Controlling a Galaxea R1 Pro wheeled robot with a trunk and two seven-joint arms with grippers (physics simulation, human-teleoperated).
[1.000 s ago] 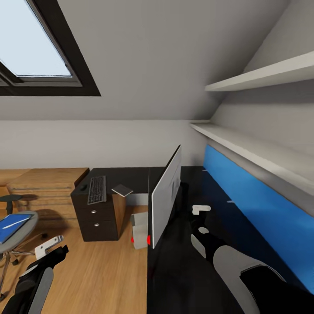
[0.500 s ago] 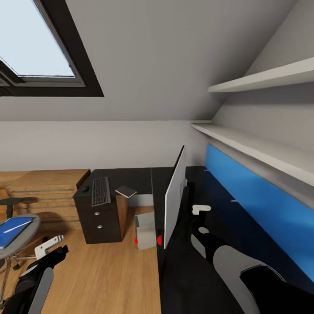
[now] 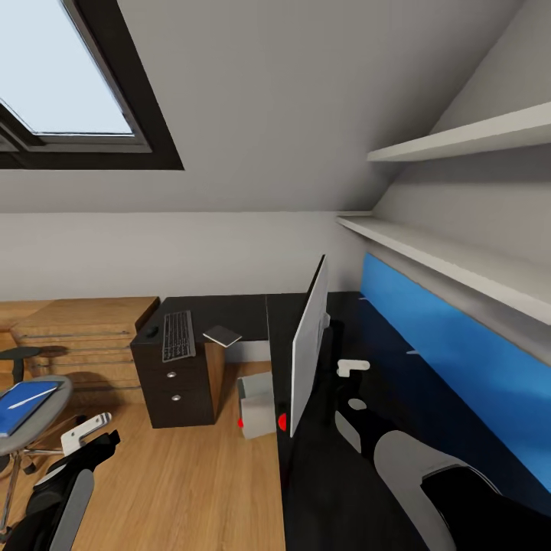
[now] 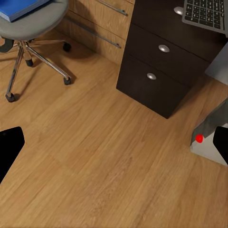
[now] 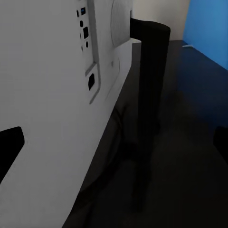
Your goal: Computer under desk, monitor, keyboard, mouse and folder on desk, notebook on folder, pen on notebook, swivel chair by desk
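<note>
Monitor (image 3: 309, 348): standing on the black desk (image 3: 360, 459), seen edge-on from the head view with its pale grey back toward the right arm; a red dot shows at its lower corner by the desk edge. In the right wrist view the monitor's back panel (image 5: 52, 95), with ports, sits close in front of the camera, its black stand upright on the desk top.

Right gripper (image 3: 352, 368): over the desk behind the monitor, not touching it; in the right wrist view the two dark fingertips (image 5: 10, 142) sit far apart at the frame edges, jaws wide, nothing between them.

Left gripper (image 3: 86, 430): high over the wooden floor (image 3: 184, 490); jaws likewise wide and empty in the left wrist view.

Keyboard (image 3: 177, 335): lying on the far desk section above the black drawers (image 3: 180, 386), with the mouse (image 3: 151, 331) just beside it and a small grey notebook (image 3: 222, 335) on its other side.

Computer (image 3: 256, 404): grey tower on the floor beside the drawers, under the desk edge, red button visible.

Swivel chair (image 3: 30, 413): on the floor well apart from the desk, the blue folder (image 3: 21, 404) lying on its seat, a thin pale pen (image 3: 34, 393) on the folder
</note>
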